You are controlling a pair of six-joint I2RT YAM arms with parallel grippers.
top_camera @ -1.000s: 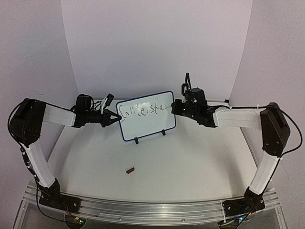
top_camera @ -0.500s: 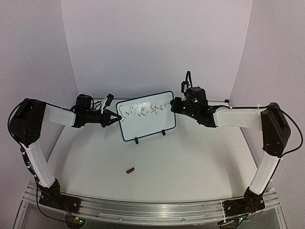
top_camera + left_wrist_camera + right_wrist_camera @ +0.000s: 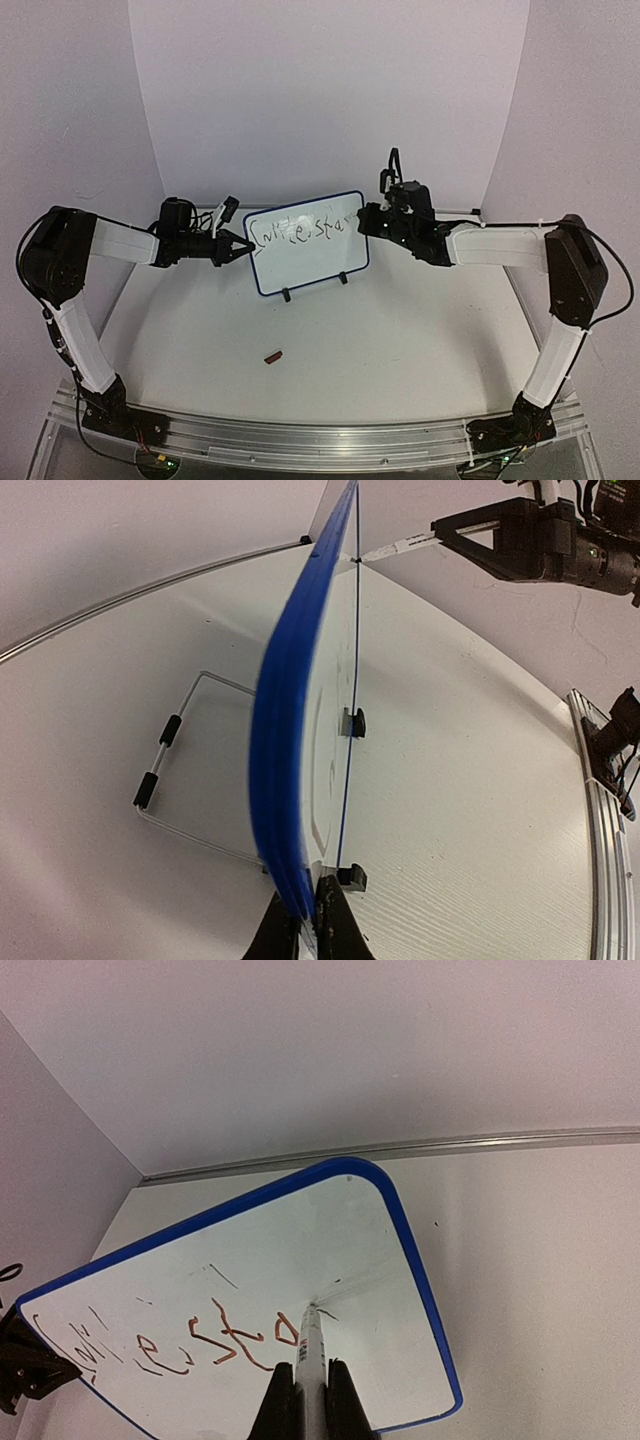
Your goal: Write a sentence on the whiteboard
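One line begun: your right gripper [image 3: 311, 1378] pinches a marker [image 3: 309, 1338] against the whiteboard [image 3: 310, 265], left gripper [image 3: 306, 918] clamping its edge. Next, continue the sentence [image 3: 300, 232] rightward.

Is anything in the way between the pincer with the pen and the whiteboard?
No, nothing visible. The right pincer holds the marker, and its tip touches the whiteboard just past the writing.
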